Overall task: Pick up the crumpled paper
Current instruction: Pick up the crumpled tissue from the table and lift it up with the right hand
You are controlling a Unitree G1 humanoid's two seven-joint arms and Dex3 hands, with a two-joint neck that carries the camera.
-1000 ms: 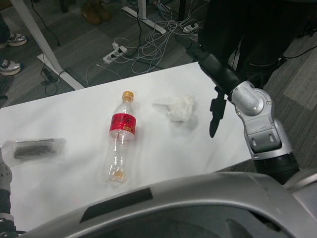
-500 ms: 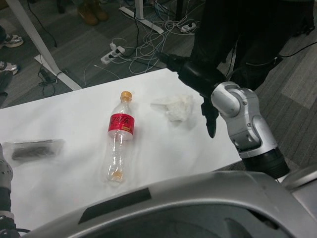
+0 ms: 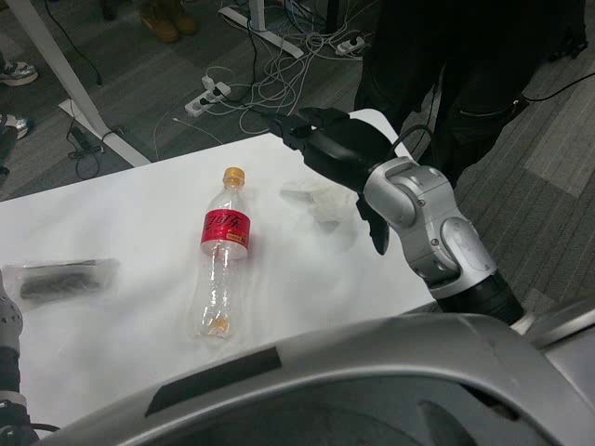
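The crumpled white paper (image 3: 314, 199) lies on the white table (image 3: 130, 279) at the right of centre, partly hidden by my right hand. My right hand (image 3: 330, 153) hovers over it, fingers spread and pointing left, with one finger hanging down at the paper's right side. I see nothing held in that hand. Whether it touches the paper I cannot tell. Only a silver piece of my left forearm (image 3: 7, 339) shows at the lower left edge; the left hand is out of view.
A clear plastic bottle (image 3: 221, 255) with a red label and orange cap lies left of the paper. A dark object in a clear bag (image 3: 58, 278) rests at the table's left. Beyond the far edge are cables, a power strip (image 3: 206, 96) and a person in black (image 3: 465, 65).
My right hand has swung left from beside the paper's right side to above it, and now covers part of the paper. The view has shifted slightly.
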